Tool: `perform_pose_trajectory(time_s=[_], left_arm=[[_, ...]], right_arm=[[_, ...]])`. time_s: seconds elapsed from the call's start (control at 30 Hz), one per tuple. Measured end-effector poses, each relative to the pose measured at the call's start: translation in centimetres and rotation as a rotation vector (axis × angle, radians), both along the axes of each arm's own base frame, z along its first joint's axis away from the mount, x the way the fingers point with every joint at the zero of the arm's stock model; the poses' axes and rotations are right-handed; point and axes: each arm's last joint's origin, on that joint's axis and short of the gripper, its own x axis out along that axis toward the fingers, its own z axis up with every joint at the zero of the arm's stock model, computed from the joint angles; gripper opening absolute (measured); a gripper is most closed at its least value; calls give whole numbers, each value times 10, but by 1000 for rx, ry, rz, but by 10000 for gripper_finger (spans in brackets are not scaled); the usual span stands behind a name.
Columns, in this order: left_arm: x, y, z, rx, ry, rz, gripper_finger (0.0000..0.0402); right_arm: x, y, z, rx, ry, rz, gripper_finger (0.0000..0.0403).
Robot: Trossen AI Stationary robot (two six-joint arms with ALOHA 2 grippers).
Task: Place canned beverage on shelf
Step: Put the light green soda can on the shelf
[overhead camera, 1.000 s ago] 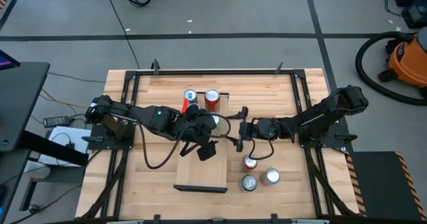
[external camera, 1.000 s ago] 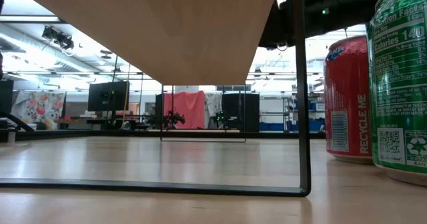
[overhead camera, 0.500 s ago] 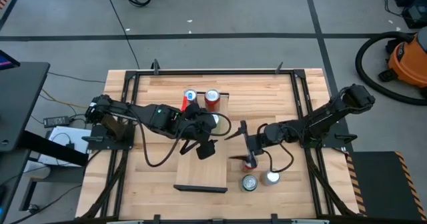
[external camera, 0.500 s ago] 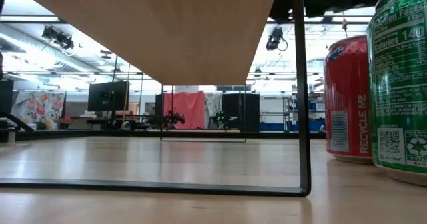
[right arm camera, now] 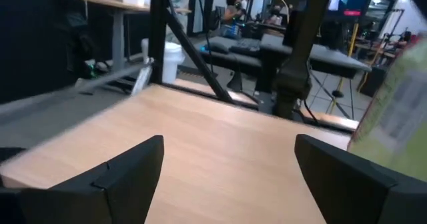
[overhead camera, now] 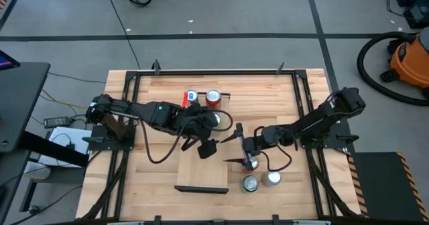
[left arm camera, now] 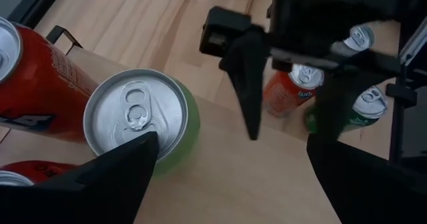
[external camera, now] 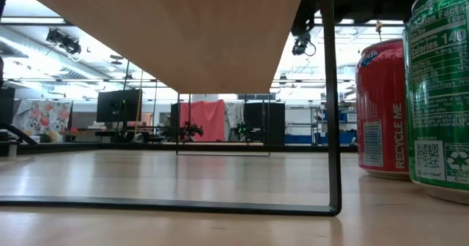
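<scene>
The shelf (overhead camera: 201, 171) is a light wood plank on dark legs, running from the table's far side toward its near side. A blue-and-red can (overhead camera: 191, 96), a red can (overhead camera: 213, 99) and a green can (left arm camera: 137, 117) stand upright on its far end. My left gripper (overhead camera: 216, 132) is open over the shelf, with the green can beside one finger (left arm camera: 120, 177). My right gripper (overhead camera: 234, 146) is open, just right of the shelf. An orange can (left arm camera: 297, 84) stands on the table by it and is mostly hidden under it in the high view. My left gripper has one finger right against the green can's side (left arm camera: 167, 154), coming slanting from above and from the table's left. I cannot tell whether it touches. The can stands upright on the shelf.
A green can (overhead camera: 250, 183) and a silver-topped can (overhead camera: 271, 179) stand on the table near the front, right of the shelf. In the low view a red can (external camera: 381, 107) and a green can (external camera: 440, 92) stand beside the shelf's dark leg (external camera: 333, 129).
My right gripper has gone toward the table's near edge and a little left, to beside the orange can, and has stayed open. The cans on the shelf have not moved.
</scene>
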Motion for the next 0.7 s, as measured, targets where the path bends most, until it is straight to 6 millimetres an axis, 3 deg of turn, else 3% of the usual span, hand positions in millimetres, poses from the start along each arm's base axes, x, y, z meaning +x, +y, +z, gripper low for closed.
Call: perform_pose_trajectory(time_s=[0.47, 0.7], left_arm=[[3, -2, 4, -56, -39, -7, 396], [0, -1, 25, -72, -103, -10, 396]], right_arm=[[8, -24, -6, -3, 54, -228, 348], [8, -29, -7, -61, 64, -367, 348]])
